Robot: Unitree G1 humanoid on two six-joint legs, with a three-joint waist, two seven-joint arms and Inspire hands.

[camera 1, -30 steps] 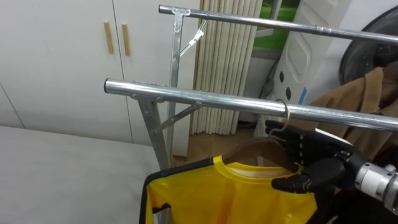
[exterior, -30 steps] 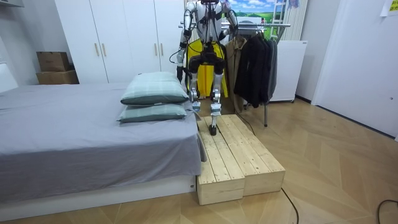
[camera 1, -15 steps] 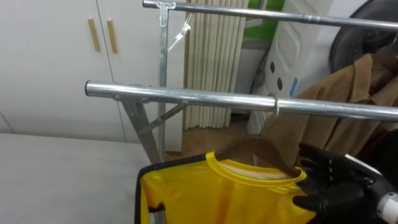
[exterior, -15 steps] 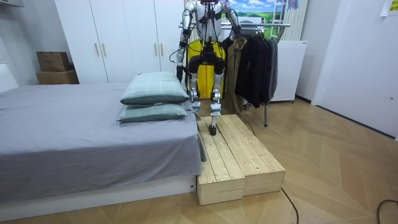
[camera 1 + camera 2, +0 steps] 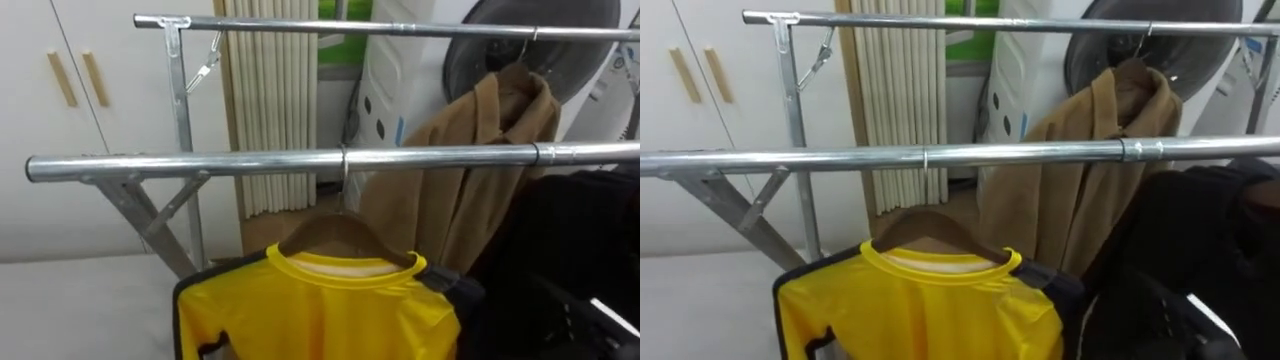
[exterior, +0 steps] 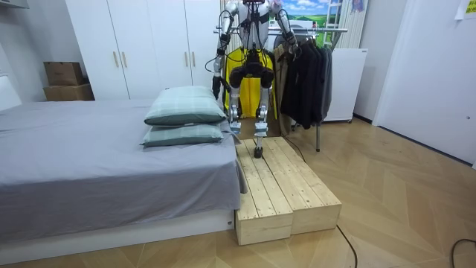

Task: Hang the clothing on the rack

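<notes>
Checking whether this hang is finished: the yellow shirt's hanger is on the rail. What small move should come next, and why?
Probably ease back a little and let it be. The wooden hanger has its hook over the near rail, and the yellow shirt hangs level from it, with the tan coat on the far rail behind.

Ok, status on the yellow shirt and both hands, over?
Left hand, right hand off the hanger. Yellow shirt hung on front rail. Brown coat, black garment alongside, nothing blocking.
</notes>
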